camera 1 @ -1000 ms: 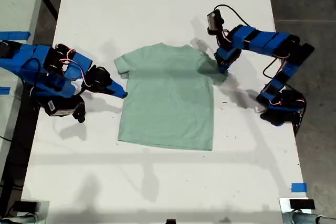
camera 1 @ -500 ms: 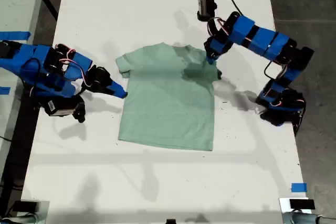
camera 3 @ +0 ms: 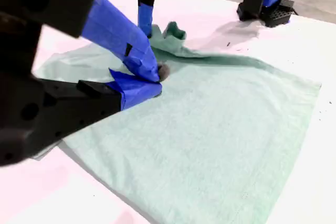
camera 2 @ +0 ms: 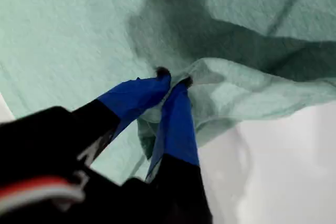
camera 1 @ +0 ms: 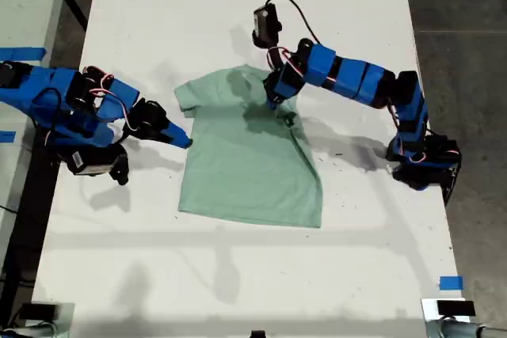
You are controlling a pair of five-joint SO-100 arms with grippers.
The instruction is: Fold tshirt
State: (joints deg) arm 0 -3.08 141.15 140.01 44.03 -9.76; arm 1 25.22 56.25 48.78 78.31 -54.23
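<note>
"While the first pincer (camera 2: 173, 81) is clamping that bunched fold, where is the plain pale mint-green short-sleeved cloth t-shirt (camera 1: 245, 172) lying?"

"It is lying flat in the middle of the white tabletop (camera 1: 238, 275), neck toward the far end. The sleeve on the exterior view's right is hanging from the clamped jaws, above the chest panel, and the cloth is trailing back to the shoulder in soft wrinkles."

"And the second pincer (camera 1: 184, 142)?"

"Its jaws are sitting together, with the tips hovering over the shirt's edge on the exterior view's left, just below the other sleeve. No cloth is nipped between them."

"How is the fabric likely behaving?"

"Judging by the droop, it is acting light, limp and thin. It is probably sagging wherever it is unsupported and sliding easily on the smooth surface, so one-sided pulling is risking dragging the whole garment."

"Where is the best hold, then?"

"Hems, sleeve edges and shoulder seams are looking best, since doubled cloth is giving narrow tips more to bite."
</note>
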